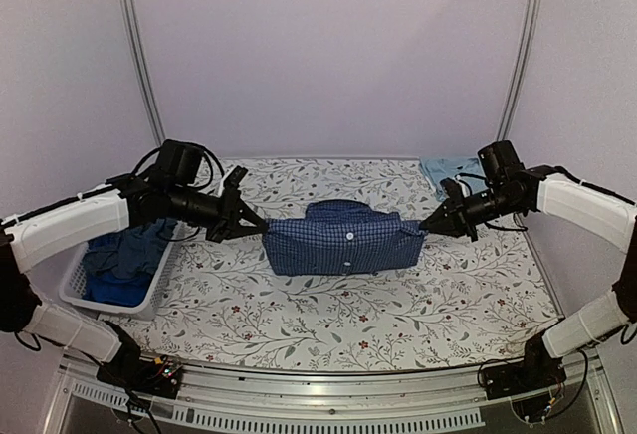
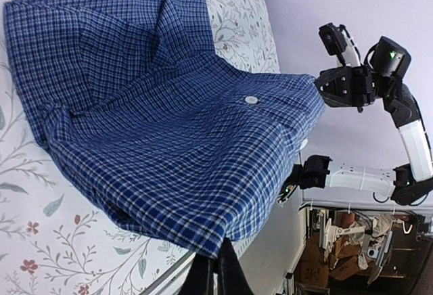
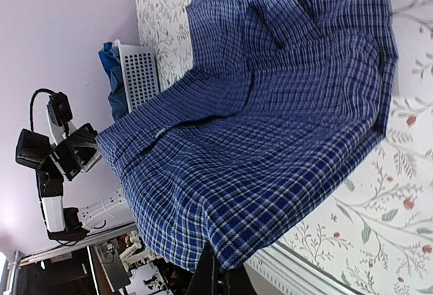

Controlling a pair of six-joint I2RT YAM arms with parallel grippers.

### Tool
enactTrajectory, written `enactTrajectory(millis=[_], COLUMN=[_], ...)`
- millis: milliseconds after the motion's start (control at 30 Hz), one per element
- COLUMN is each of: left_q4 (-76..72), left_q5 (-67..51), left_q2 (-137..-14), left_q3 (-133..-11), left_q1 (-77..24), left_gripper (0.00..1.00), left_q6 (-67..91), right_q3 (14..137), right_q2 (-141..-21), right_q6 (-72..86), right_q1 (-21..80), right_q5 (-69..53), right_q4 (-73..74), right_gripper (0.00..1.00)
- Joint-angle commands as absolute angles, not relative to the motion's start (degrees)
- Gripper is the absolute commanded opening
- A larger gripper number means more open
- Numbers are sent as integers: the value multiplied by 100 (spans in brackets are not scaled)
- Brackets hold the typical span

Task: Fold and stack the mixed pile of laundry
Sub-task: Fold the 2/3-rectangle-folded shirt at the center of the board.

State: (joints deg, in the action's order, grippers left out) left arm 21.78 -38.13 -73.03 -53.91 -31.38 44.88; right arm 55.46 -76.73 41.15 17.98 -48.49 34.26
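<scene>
My left claw (image 1: 261,227) pinches the shirt (image 1: 343,240) at its 9 o'clock end and my right claw (image 1: 426,225) pinches it at 3 o'clock, stretching it taut over the middle of the counter (image 1: 299,325), likely so it spreads flat and square for folding.

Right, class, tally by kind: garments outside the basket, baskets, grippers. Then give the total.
Garments outside the basket: 2 (checked shirt, light-blue garment)
Baskets: 1 (white basket)
Grippers: 2 (left gripper, right gripper)
Total: 5
</scene>
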Motion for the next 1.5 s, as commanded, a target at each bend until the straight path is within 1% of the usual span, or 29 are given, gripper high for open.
enactTrajectory(millis=[0,167,233,433,500,700,800,900,967,1100,1167,1267,1367,1433,1467], left_q4=[2192,2040,2004,1831,1695,1264,1109,1018,1155,1315,1157,1078,1064,1072,1047], left_q5=[-3503,-3543,-3522,-3529,-3509,-3390,-3435,-3557,-3575,-3529,-3576,-3578,-3569,-3563,-3573], left_q2=[-8308,-9681,-10214,-11701,-12039,-12705,-12740,-12563,-12320,-11664,-11332,-11077,-11184,-11367,-11454], left_q3=[-6172,-7179,-7572,-8326,-8371,-8409,-8186,-7971,-7888,-7342,-6926,-6679,-6751,-6859,-6890], left_q1=[-2604,-2158,-2035,-1878,-1851,-1834,-1843,-1878,-1958,-1986,-1911,-1805,-1688,-1599,-1557], left_gripper=[0,0,0,0,0,0,0,0,0,0,0,0,0,0,0], left_q6=[4122,3875,3823,3754,3792,4036,4079,3942,3649,3350,3414,3409,3388,3405,3414], right_q3=[6650,8018,8683,10576,10832,10822,10720,10160,9420,7790,7408,7335,7576,7767,7846], right_q2=[-8975,-10455,-11241,-13112,-13496,-14210,-14316,-14077,-13688,-12306,-11822,-11415,-11588,-11964,-12101], right_q6=[3607,3174,3044,2933,2934,3156,3169,3006,2939,3013,3091,3122,3088,3047,3056], right_q1=[1361,1049,1038,1027,1024,1037,1117,1260,1349,1517,1555,1553,1545,1526,1518], right_q5=[-4499,-4651,-4787,-5062,-5137,-5408,-5467,-5454,-5466,-5484,-5530,-5527,-5450,-5443,-5455], right_q4=[3421,3336,3327,3363,3286,2565,2501,2574,2406,2141,2096,2141,2146,2107,2002], right_gripper=[0,0,0,0,0,0,0,0,0,0,0,0,1,5,9])
